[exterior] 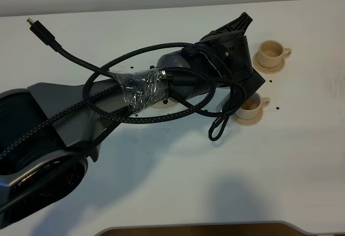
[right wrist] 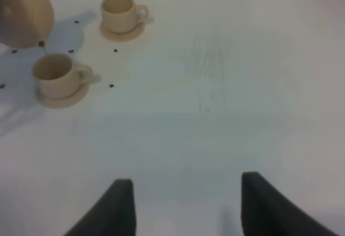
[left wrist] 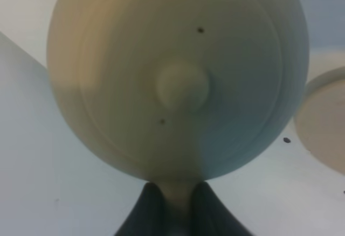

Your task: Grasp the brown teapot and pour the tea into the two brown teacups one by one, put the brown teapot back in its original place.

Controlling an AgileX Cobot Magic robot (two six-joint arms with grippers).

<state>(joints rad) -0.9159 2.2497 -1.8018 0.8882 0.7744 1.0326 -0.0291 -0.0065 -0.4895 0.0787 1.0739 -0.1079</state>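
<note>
1. Left arm (exterior: 59,117) looms closest overhead. Left gripper (left wrist: 173,193) clenched on the brown teapot (left wrist: 178,74) handle; pot apparently lifted, near the nearer teacup (right wrist: 56,74).
2. Right gripper (right wrist: 183,193) spread, empty.
3. Risks: lid sliding off on tilt; pot swivelling in the thin pinch, stream missing the cup.

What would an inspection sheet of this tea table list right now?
Surface: white table, small dark dots near the cups.
Job's things: round tan clay teapot held by the left pincer; far tan teacup and near tan teacup, each upright on a saucer; flat round tan saucer, visible part bare.
Clutter: nothing seen.
Pincers: left pincer shut on the teapot's handle; right pincer open, empty.
Cables: black braided cable looped over the left arm, gold plug loose.
Surroundings: nothing seen.
</note>
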